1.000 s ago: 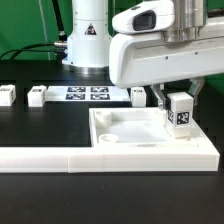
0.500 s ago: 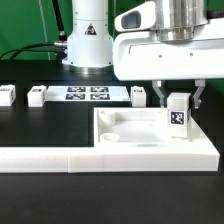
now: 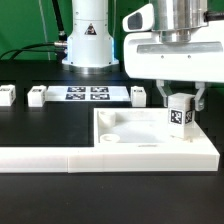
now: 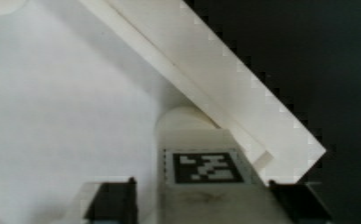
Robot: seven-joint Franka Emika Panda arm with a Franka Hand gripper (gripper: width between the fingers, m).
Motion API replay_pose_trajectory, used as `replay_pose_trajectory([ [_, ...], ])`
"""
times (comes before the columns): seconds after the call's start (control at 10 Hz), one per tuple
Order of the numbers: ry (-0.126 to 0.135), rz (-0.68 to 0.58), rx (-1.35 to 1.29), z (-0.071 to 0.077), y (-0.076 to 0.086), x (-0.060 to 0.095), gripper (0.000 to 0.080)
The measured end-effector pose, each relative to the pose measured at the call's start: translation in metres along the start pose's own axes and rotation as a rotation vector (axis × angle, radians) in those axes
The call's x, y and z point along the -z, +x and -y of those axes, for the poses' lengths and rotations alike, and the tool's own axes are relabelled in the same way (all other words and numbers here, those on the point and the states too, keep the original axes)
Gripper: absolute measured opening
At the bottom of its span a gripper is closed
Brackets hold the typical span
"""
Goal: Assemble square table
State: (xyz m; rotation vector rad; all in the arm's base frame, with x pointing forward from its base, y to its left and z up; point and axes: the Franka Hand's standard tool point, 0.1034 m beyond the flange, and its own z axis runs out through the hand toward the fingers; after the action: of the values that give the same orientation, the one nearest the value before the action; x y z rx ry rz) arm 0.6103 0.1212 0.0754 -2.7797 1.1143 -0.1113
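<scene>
One leg (image 3: pixel 181 117) upright in gripper (image 3: pixel 181 104), fingers (image 4: pixel 109 200) part-closed and clamped on its two sides, held at near corner of square slab (image 3: pixel 135 138) on exterior view's right, three loose legs (image 3: pixel 7 95) (image 3: pixel 38 95) (image 3: pixel 138 94) on table (image 3: pixel 45 125) behind.

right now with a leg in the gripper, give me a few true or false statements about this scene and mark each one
1. The gripper grips a tagged leg between its fingers. True.
2. That leg is at the corner of the square tabletop on the exterior view's left. False: it is at the near corner on the exterior view's right.
3. Three loose legs lie on the black table behind the tabletop. True.
4. The marker board lies inside the tabletop. False: it lies on the black table, among the loose legs.
</scene>
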Motion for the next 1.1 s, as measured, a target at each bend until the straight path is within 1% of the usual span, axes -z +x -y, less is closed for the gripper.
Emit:
replay_pose_trajectory([
  [0.1,-0.001,0.001,0.087,-0.0004,0.0004,-0.0005,0.0504],
  [0.2,-0.007,0.007,0.128,0.0009,-0.001,-0.0014,0.0504],
  [0.3,-0.016,0.021,0.232,0.0029,-0.0015,-0.0029,0.0618],
  [0.4,-0.013,0.021,0.331,0.0041,0.0007,-0.0033,0.064],
  [0.7,-0.012,0.022,0.535,0.0033,0.0007,-0.0037,0.0648],
  [0.8,-0.014,0.021,0.646,0.0034,0.0011,-0.0035,0.0649],
  [1.1,-0.036,0.009,0.945,0.0061,0.0015,-0.0021,0.0649],
])
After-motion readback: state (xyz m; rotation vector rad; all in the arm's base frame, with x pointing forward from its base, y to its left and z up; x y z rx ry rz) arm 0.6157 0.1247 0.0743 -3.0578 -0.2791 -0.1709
